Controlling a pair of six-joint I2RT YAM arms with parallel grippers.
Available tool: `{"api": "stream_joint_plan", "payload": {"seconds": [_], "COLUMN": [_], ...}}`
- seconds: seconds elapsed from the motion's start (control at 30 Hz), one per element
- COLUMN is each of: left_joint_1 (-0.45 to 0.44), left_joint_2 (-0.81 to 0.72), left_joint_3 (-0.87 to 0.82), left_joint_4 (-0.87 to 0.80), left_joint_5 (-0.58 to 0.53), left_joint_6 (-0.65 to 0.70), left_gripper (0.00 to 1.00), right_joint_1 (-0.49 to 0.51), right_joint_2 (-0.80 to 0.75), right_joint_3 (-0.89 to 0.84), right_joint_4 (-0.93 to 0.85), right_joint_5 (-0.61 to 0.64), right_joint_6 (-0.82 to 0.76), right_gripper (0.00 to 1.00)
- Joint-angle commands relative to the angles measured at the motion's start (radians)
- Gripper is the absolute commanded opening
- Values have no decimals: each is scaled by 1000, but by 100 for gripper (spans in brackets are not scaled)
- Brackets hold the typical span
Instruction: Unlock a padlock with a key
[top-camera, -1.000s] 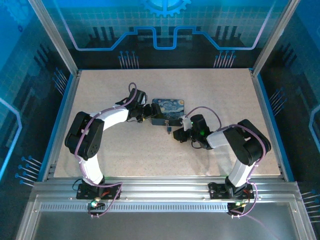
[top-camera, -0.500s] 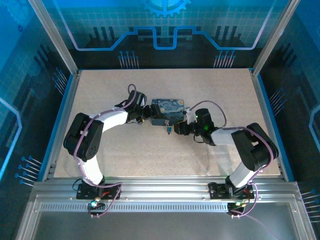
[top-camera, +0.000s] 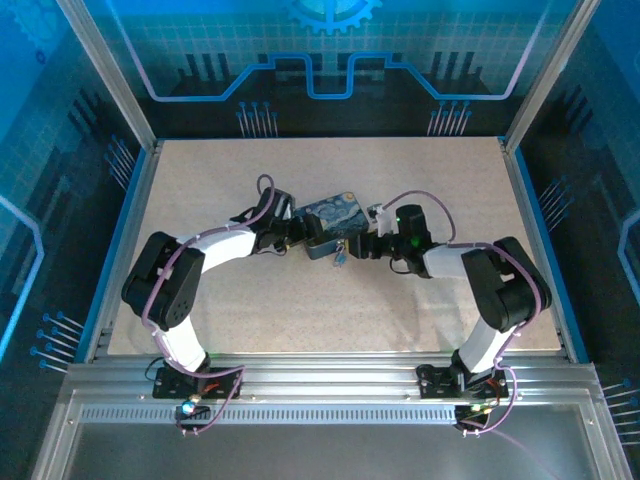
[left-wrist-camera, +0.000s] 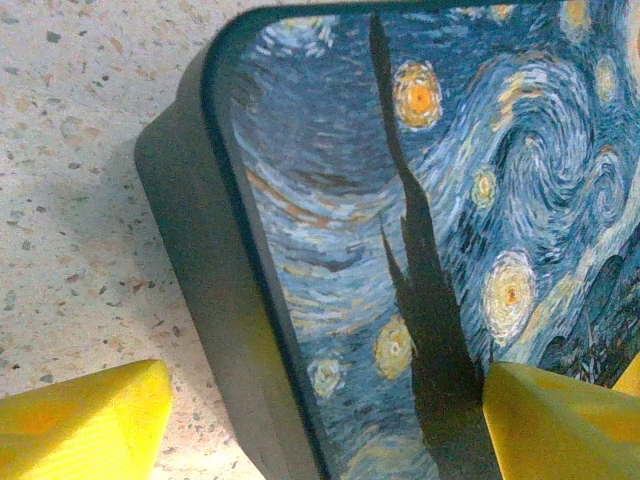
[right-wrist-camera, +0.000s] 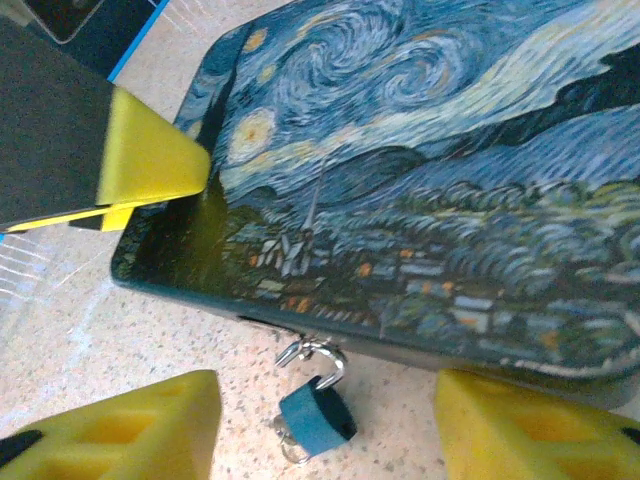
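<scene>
From above, the left pincer (top-camera: 301, 236) sits at the left end of the starry-night tin (top-camera: 335, 215). The right pincer (top-camera: 353, 248) reaches in from the right along the tin's near edge. Both are low over the speckled tabletop (top-camera: 450, 180). The padlock (top-camera: 340, 259) is a small speck just beside the tin's near edge, close to the right pincer.

In the left wrist view, the left pincer's yellow fingertips (left-wrist-camera: 85, 420) stand wide apart and grip nothing. One is over bare tabletop, clear of the tin's wall; the other is over the painted lid (whether it touches the lid I cannot tell).

In the right wrist view, the right pincer's fingertips (right-wrist-camera: 110, 430) are parted, with the padlock (right-wrist-camera: 315, 418) hanging from the tin's latch between them, touching neither. Its teal body has the metal loop pointing at the tin's rim. I cannot make out the key with certainty. One yellow finger (right-wrist-camera: 150, 160) of the left pincer sits at the tin's left corner.
</scene>
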Motion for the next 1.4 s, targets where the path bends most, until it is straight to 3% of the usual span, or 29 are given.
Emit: {"api": "stream_joint_plan", "payload": {"seconds": [0.0, 0.17, 0.4, 1.37], "left_joint_1": [-18, -19, -18, -18], "left_joint_2": [18, 11, 8, 7], "left_joint_3": [-38, -40, -42, -41], "left_joint_4": [-130, -131, -127, -128], "left_joint_5": [-18, -22, -23, -21], "left_joint_6": [-2, 1, 1, 0], "left_gripper": [82, 82, 82, 82], "right_joint_1": [-16, -16, 3, 53], "right_joint_2": [-50, -23, 55, 226], "right_joint_3": [-36, -81, -48, 40], "right_joint_4": [-2, 86, 136, 250], "right_joint_5": [-75, -129, -148, -200], "right_joint_6": [-7, 63, 99, 165], "right_gripper": [65, 74, 74, 67]}}
